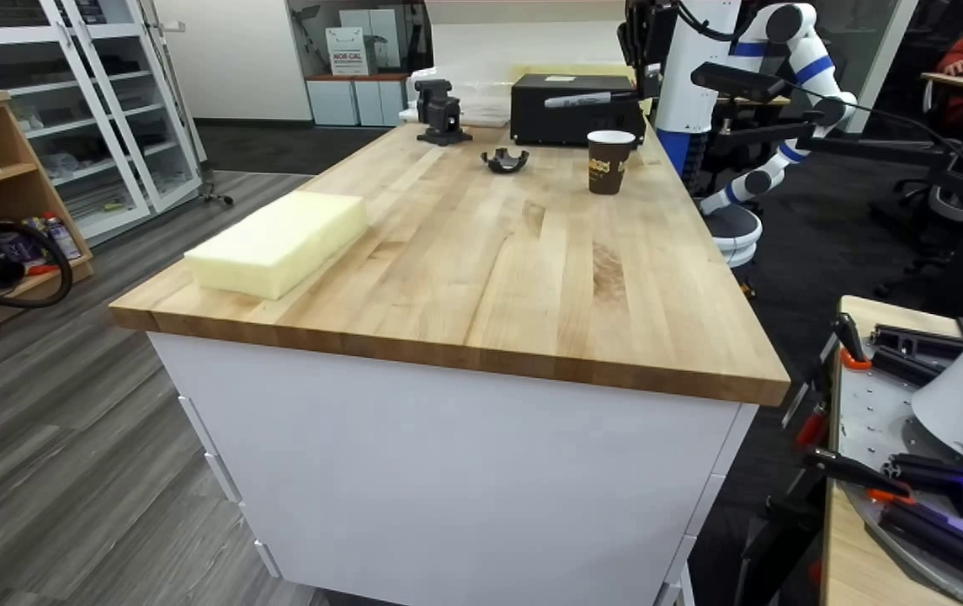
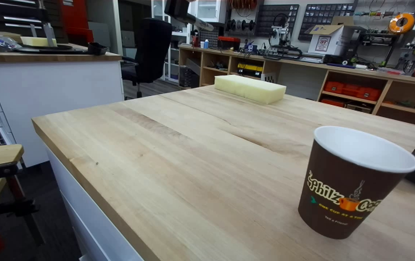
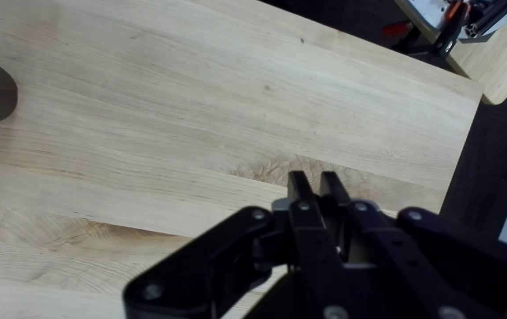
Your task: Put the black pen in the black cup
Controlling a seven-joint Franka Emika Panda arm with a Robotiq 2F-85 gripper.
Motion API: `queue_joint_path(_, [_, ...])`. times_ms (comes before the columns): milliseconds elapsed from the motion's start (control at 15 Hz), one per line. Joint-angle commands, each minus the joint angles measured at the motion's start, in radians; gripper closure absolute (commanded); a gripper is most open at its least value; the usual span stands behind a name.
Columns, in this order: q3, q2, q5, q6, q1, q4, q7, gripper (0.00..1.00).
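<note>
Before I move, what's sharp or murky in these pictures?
Wrist view: the gripper looks dark and soft, the tabletop sharper; in an exterior view, print on the cup reads crisply; in an exterior view, the dark end of the pen nearly melts into the black box.

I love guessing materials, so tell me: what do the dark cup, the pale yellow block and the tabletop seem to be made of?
Dark cup: probably paper, smooth and printed over brown outside, plain white inside. Pale yellow block: likely foam, given its dull, even, soft-looking faces, though the type isn't clear. Tabletop: wood, smooth-looking, with joined strips and visible grain; any coating is hard to tell.
</note>
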Motion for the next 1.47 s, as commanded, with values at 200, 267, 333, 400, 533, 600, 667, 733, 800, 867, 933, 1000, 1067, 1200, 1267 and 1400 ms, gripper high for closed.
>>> queue_joint_path(200, [0.001, 0.000, 0.000, -0.002, 0.000, 0.002, 0.000, 0.89])
queue_joint_path(267, [0.001, 0.000, 0.001, -0.002, 0.000, 0.002, 0.000, 0.89])
queue_joint_path(333, [0.001, 0.000, 0.001, -0.002, 0.000, 0.002, 0.000, 0.89])
queue_joint_path(400, [0.001, 0.000, 0.001, -0.002, 0.000, 0.002, 0.000, 0.92])
queue_joint_path(533, [0.002, 0.019, -0.001, -0.005, -0.003, 0.010, 0.087, 0.92])
queue_joint_path(600, [0.003, 0.026, -0.009, -0.006, -0.005, 0.012, 0.154, 0.92])
queue_joint_path(667, [0.003, 0.034, -0.016, -0.001, -0.006, 0.011, 0.211, 0.92])
queue_joint_path(733, [0.003, 0.043, -0.015, -0.002, -0.006, 0.013, 0.261, 0.92])
queue_joint_path(800, [0.003, 0.048, -0.020, 0.005, -0.007, 0.009, 0.312, 0.92])
queue_joint_path(867, [0.003, 0.049, -0.026, 0.009, -0.007, 0.005, 0.362, 0.92])
queue_joint_path(933, [0.002, 0.055, -0.026, 0.007, -0.008, 0.009, 0.412, 0.92])
queue_joint_path(1000, [0.002, 0.053, -0.032, 0.010, -0.009, 0.005, 0.462, 0.92])
queue_joint_path(1067, [0.001, 0.048, -0.038, 0.010, -0.010, 0.001, 0.509, 0.92])
queue_joint_path(1200, [-0.003, 0.035, -0.049, 0.008, -0.014, -0.002, 0.602, 0.92])
queue_joint_path(1267, [-0.007, 0.022, -0.056, 0.004, -0.020, -0.006, 0.643, 0.92])
queue_joint_path(1400, [-0.018, 0.000, -0.066, -0.005, -0.034, -0.014, 0.719, 0.92])
